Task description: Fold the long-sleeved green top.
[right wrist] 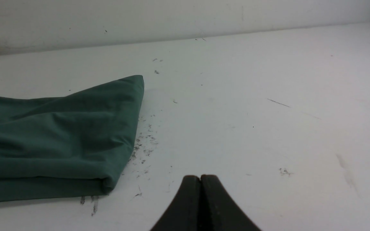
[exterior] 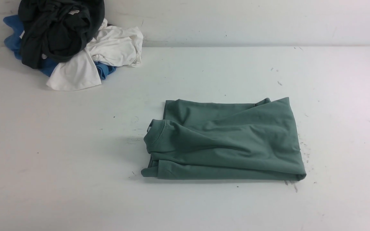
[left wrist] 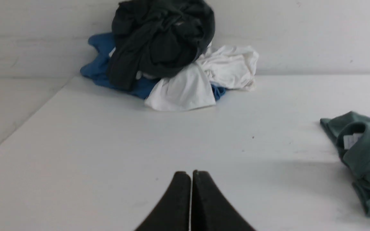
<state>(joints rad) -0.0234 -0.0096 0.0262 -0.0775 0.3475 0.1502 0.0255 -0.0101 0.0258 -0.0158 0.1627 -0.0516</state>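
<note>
The green long-sleeved top (exterior: 226,141) lies folded into a rough rectangle at the middle of the white table, its ribbed neck on the left side. Its neck and white label show in the left wrist view (left wrist: 365,150); its folded right end shows in the right wrist view (right wrist: 53,138). My left gripper (left wrist: 191,175) is shut and empty above bare table, apart from the top. My right gripper (right wrist: 200,178) is shut and empty above bare table, beside the top's right end. Neither arm shows in the front view.
A pile of clothes sits at the back left against the wall: a blackish dark-green garment (exterior: 59,29) on top, white garments (exterior: 108,51) and a blue one (exterior: 13,35). The table (exterior: 43,160) bears dark scuff marks near the top's right edge.
</note>
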